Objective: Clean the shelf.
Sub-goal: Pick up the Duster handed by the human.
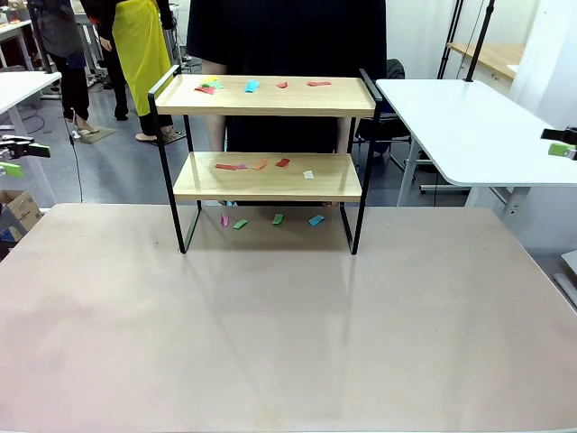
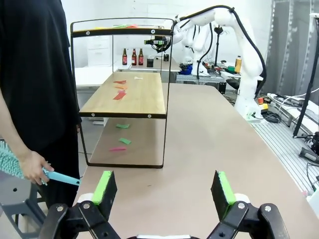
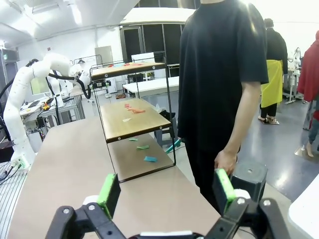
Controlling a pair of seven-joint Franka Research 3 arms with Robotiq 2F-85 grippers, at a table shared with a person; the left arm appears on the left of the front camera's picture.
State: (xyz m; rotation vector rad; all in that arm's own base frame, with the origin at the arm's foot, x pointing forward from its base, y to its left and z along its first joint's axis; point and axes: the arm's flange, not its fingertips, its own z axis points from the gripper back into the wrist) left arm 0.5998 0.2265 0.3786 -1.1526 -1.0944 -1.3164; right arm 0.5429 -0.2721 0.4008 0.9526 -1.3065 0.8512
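Starting out, by the look of things, with no sweeping yet begun. Hovering the left hand (image 2: 163, 189) and the right hand (image 3: 167, 191) well out to either side of the shelf (image 1: 270, 193), both aiming in at its ends, fingers spread wide and pinching nothing. Leaving the stretch of surface (image 1: 288, 343) in front of the shelf bare.

Finding the shelf itself standing upright on that surface, toward the far edge and roughly midway between the two arms. Carrying coloured paper scraps (image 1: 251, 86) along its top board (image 1: 347, 96), more on its lower board (image 1: 334, 180), and a few lying on the surface directly beneath the shelf.

Noting a person (image 1: 288, 36) in black just behind the shelf, gripping a teal brush (image 2: 9, 160) low at the side.

Judging the next move as getting a tool or the litter in reach: most likely bringing one hand toward the back of the shelf to take the brush by its handle, jaws staying wide until around it. Failing that, going in between the boards for the scraps, which means steering clear of the thin black frame and raised side rails.
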